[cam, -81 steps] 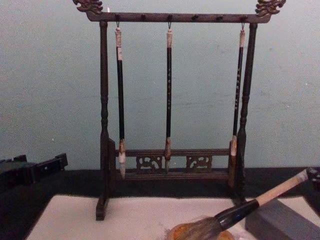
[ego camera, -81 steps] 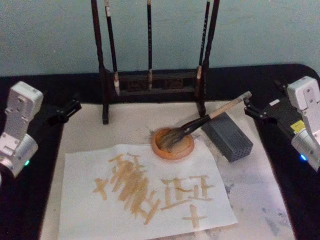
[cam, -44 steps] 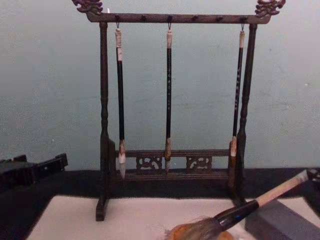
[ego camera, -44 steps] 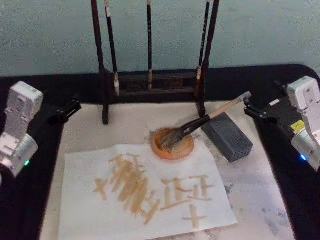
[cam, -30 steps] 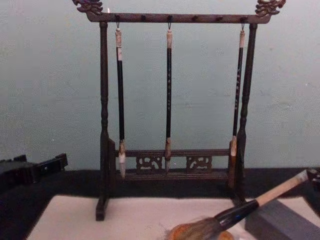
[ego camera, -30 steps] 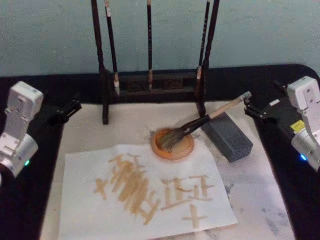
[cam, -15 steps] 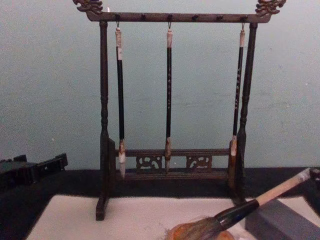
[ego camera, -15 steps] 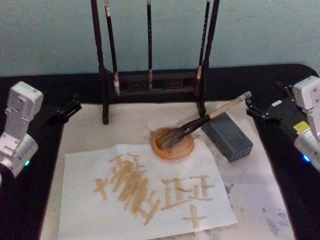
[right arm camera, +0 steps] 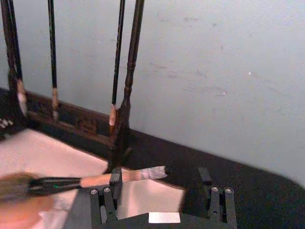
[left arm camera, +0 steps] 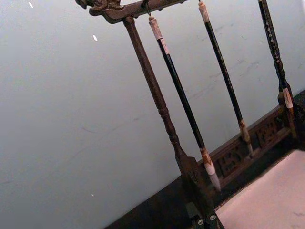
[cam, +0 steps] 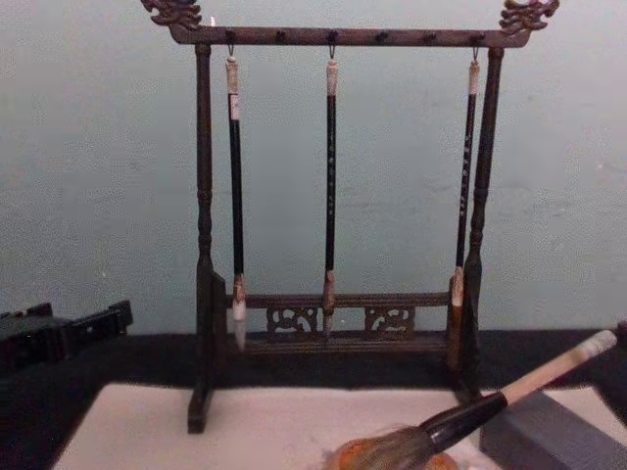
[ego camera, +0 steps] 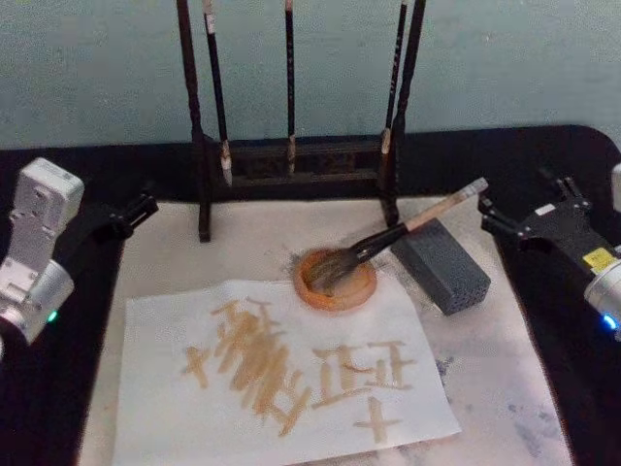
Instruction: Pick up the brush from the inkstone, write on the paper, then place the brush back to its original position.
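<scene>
Brush (ego camera: 385, 238): is lying slanted; bristles are resting in the inkstone (ego camera: 312, 291); handle is leaning on the grey block (ego camera: 444, 267); its pale end is pointing toward the right gripper's fingers
Right gripper (ego camera: 516, 194): is hovering just past the handle's end, not touching it; fingers (right arm camera: 115, 185) are standing apart, gripping nothing; from the right wrist camera the handle's end is showing beyond the gap, nearer one finger
Paper (ego camera: 175, 417): is lying flat just beside the inkstone, bearing tan strokes, well apart from those fingers
Left gripper (ego camera: 131, 212): is sitting idle, well apart from the brush
Rack (cam: 204, 245): is standing behind; three thin brushes (cam: 330, 186) are hanging
</scene>
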Robot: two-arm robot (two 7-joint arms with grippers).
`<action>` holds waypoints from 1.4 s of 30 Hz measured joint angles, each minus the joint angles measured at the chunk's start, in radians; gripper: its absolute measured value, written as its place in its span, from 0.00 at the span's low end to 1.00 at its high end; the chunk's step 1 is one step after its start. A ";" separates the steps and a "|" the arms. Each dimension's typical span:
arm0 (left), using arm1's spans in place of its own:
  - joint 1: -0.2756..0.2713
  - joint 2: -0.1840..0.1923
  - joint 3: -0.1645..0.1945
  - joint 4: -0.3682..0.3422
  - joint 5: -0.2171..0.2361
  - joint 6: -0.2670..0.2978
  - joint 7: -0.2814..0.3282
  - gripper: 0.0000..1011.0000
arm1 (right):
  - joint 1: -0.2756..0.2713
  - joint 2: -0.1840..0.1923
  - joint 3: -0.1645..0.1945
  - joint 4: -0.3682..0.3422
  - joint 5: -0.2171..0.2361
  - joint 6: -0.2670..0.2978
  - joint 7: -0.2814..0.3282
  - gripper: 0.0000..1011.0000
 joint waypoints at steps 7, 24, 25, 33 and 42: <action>0.000 0.000 0.000 0.000 0.000 0.000 0.000 0.99 | -0.021 -0.036 0.058 0.007 0.169 0.039 0.112 0.99; 0.000 0.000 0.000 0.000 0.000 0.000 0.000 0.99 | -0.005 -0.129 0.154 0.110 0.519 0.246 0.260 0.99; 0.000 0.000 0.000 0.000 0.000 0.000 0.000 0.99 | -0.003 -0.130 0.155 0.114 0.532 0.255 0.263 0.99; 0.000 0.000 0.000 0.000 0.000 0.000 0.000 0.99 | 0.016 -0.149 0.159 0.143 0.648 0.327 0.281 0.99; 0.000 0.000 0.000 0.000 0.000 0.000 0.000 0.99 | 0.042 -0.164 0.150 0.174 0.721 0.352 0.307 0.99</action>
